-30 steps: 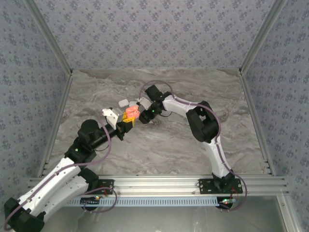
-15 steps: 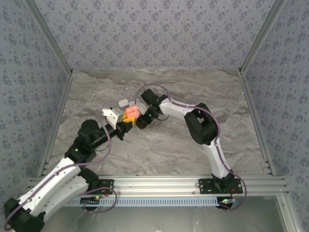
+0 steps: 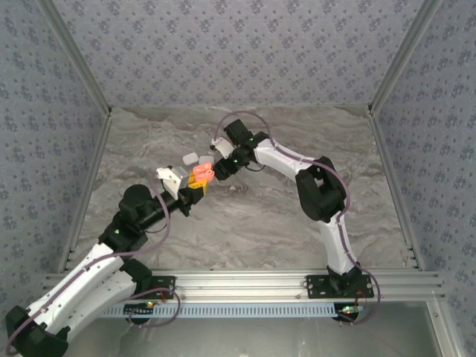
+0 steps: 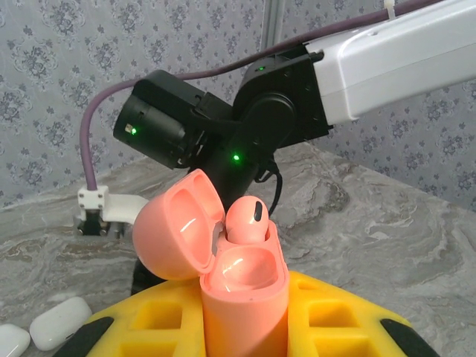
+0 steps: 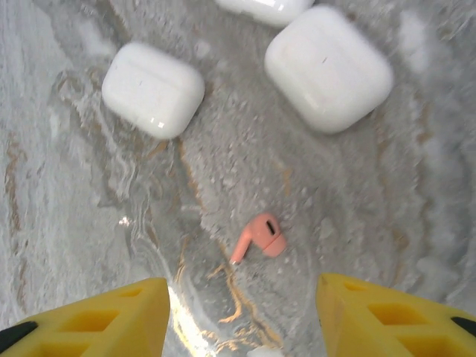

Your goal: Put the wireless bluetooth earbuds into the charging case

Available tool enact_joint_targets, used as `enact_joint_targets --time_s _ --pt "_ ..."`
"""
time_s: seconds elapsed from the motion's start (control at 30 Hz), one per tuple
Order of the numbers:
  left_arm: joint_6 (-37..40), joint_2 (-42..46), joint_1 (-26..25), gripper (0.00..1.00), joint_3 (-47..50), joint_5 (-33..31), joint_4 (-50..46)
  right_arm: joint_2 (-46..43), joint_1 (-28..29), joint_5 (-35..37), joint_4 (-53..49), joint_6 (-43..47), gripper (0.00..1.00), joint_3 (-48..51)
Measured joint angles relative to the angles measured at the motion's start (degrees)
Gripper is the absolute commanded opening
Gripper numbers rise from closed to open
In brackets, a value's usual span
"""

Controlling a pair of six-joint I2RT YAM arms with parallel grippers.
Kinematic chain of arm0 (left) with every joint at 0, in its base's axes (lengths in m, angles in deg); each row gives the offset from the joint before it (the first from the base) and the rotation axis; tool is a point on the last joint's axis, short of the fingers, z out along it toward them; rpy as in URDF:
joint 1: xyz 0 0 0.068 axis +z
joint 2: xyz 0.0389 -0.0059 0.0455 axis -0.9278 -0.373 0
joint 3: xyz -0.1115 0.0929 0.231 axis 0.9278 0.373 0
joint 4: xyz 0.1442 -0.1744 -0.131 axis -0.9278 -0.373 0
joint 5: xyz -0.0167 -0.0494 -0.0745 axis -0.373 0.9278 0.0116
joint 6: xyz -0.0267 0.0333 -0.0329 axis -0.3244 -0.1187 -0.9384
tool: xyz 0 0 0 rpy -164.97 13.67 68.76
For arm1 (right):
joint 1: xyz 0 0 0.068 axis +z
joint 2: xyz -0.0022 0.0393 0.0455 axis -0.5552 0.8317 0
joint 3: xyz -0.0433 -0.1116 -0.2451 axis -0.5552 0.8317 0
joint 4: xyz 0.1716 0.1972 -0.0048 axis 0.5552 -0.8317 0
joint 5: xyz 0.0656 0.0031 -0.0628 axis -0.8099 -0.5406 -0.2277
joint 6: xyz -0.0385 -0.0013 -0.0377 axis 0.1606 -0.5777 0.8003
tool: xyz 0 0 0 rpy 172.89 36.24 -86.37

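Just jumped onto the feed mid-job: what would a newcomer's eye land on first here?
First, the open pink charging case, clamped upright in the left gripper above mid-table, with one seated earbud already in it. Next, a loose pink earbud lying on the marble table, with the right gripper open over it. Two closed white cases lie just beyond.
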Motion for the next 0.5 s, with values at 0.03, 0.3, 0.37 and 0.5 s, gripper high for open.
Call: enact_joint_targets --time_s 0.03,0.3,0.37,0.5 --pt "0.00 0.07 0.00 0.02 0.00 0.00 0.00 0.66 -0.02 0.11 -0.02 -0.04 0.57 -1.11" --pt "0.00 0.35 0.00 0.02 0.00 0.00 -0.13 8.44 -0.02 -0.07 -1.42 0.00 0.56 -7.74" --pt "-0.02 0.35 0.00 0.02 0.00 0.00 -0.22 9.55 -0.02 -0.13 -2.27 0.02 0.56 -8.33" --pt "-0.02 0.35 0.00 0.02 0.07 -0.02 -0.42 11.28 -0.02 -0.61 -3.08 0.17 0.56 -9.57"
